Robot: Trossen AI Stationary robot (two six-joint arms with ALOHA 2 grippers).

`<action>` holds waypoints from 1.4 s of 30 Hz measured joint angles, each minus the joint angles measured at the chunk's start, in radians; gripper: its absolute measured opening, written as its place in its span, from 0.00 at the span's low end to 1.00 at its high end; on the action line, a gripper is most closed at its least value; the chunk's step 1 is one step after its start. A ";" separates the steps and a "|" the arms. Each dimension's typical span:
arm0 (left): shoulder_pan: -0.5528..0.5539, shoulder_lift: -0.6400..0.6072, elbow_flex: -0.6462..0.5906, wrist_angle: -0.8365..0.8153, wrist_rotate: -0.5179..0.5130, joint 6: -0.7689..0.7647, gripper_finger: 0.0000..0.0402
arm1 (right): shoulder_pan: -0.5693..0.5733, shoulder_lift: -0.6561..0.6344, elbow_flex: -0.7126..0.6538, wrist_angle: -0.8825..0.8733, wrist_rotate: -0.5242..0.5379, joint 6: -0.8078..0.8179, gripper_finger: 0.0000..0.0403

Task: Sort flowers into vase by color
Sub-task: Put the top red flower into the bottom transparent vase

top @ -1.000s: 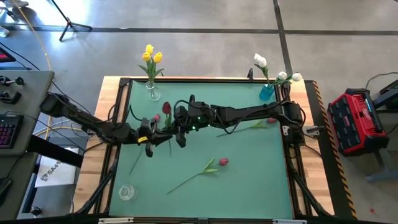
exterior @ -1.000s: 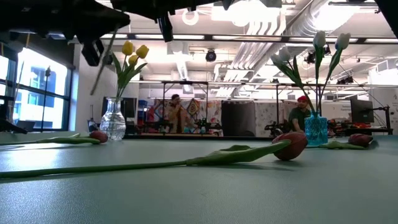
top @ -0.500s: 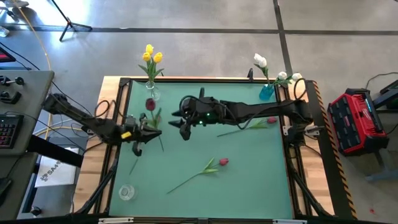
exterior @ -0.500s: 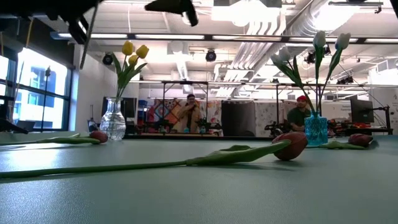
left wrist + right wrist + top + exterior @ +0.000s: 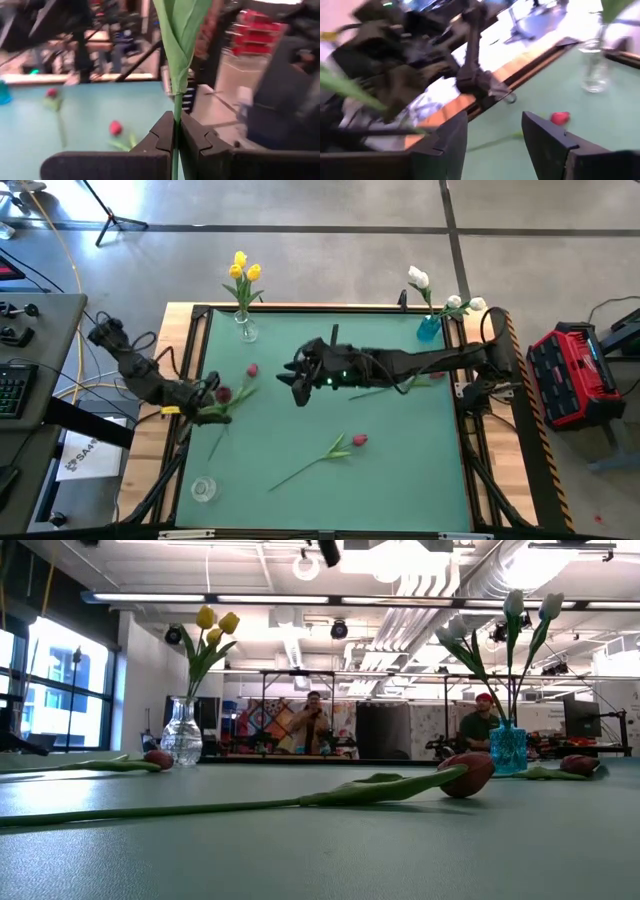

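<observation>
yellow tulips (image 5: 243,268) and white tulips (image 5: 440,295) stand sorted in vases. the left gripper (image 5: 212,401) is clenched on a red tulip (image 5: 223,394); the right gripper (image 5: 297,383) hangs released. three red tulips lie unsorted on the worktop (image 5: 400,470).

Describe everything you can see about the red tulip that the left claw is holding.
The held tulip is artificial-looking, with a small dark red head, a long thin green stem and a broad green leaf. The left claw is shut on the stem, which passes straight between its two fingers. Seen from above, the flower is over the left edge of the green table, head toward the table's middle, stem end trailing down toward the near-left side. Nothing else appears to touch it.
</observation>
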 joint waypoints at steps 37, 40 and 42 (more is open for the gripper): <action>-0.564 0.409 -0.130 0.549 0.037 0.111 0.00 | 0.425 0.100 0.001 -0.068 0.764 0.580 0.36; -0.564 0.437 -0.130 0.547 0.025 0.104 0.00 | 0.425 0.100 0.001 -0.069 0.761 0.572 0.36; -0.563 0.445 -0.130 0.546 0.022 0.088 0.00 | 0.425 0.100 0.001 -0.068 0.761 0.567 0.36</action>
